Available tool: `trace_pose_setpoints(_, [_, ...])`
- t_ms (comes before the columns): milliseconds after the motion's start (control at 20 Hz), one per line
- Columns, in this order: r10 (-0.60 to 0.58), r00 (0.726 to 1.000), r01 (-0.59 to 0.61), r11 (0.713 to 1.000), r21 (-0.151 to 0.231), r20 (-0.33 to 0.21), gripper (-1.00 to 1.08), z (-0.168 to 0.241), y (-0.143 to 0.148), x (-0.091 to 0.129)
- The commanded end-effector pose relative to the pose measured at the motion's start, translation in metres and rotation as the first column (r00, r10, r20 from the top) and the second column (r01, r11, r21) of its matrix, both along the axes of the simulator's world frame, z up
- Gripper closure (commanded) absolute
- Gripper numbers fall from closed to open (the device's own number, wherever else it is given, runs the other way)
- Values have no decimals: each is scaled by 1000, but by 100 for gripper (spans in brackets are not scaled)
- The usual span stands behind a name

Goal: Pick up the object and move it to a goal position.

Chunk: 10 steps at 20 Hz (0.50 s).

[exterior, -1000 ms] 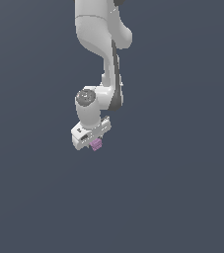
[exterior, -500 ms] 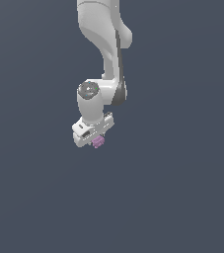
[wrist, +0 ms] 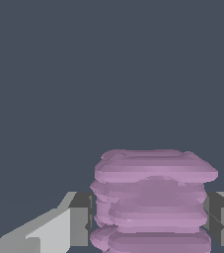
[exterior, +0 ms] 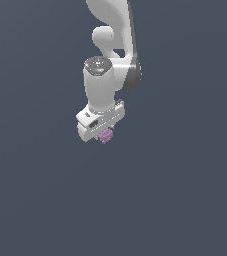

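The object point(exterior: 105, 135) is a tiny pale purple-pink ridged block, held just under the white hand of the arm in the exterior view. In the wrist view the object point(wrist: 153, 200) fills the space between the two grey fingers point(wrist: 80, 220), which press on its two sides. My gripper point(exterior: 104, 135) is shut on it and hangs in mid-air over the plain dark grey ground. No goal marker shows in either view.
The white arm point(exterior: 110, 60) comes down from the top of the exterior view. Everything around it is a uniform dark grey surface point(exterior: 185, 200).
The arm has carried the held object slightly up and towards the exterior view's right, and the wrist has turned a little. The grip on the object is the same.
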<state>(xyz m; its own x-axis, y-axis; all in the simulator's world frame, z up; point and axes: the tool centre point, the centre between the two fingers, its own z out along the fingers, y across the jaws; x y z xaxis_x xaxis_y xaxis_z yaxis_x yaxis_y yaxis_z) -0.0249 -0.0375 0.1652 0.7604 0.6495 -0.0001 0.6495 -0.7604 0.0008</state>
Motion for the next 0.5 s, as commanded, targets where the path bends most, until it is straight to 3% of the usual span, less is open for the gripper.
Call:
trace_pose_setpoints(0, [0,1000,0,1000,0,0,108,27,11,5])
trace_pose_setpoints(450, [0,1000,0,1000,0,0,108,100,41,22])
